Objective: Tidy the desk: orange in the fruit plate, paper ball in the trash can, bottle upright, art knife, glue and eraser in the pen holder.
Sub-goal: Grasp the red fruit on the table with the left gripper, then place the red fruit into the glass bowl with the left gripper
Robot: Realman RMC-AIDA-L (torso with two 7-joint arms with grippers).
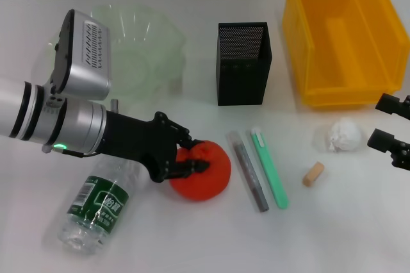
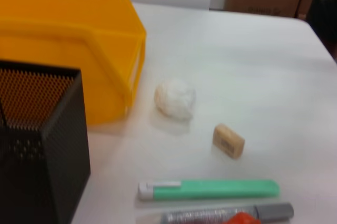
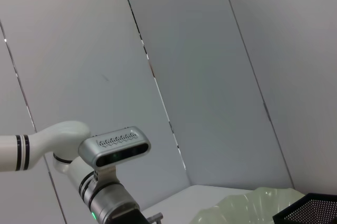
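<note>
In the head view my left gripper (image 1: 189,155) is shut on the left side of the orange (image 1: 208,172), which rests on the table. The bottle (image 1: 96,211) lies on its side under that arm. To the right of the orange lie the grey glue (image 1: 249,172) and the mint-green art knife (image 1: 270,168), side by side. Further right are the eraser (image 1: 313,173) and the paper ball (image 1: 343,135). Behind them stand the fruit plate (image 1: 144,49), the pen holder (image 1: 243,63) and the trash can (image 1: 343,36). My right gripper (image 1: 389,124) is open just right of the paper ball.
The left wrist view shows the trash can (image 2: 68,40), pen holder (image 2: 42,140), paper ball (image 2: 175,98), eraser (image 2: 228,141), art knife (image 2: 210,189), glue (image 2: 221,215) and a sliver of orange (image 2: 242,219). The right wrist view shows the wall and the fruit plate (image 3: 247,205).
</note>
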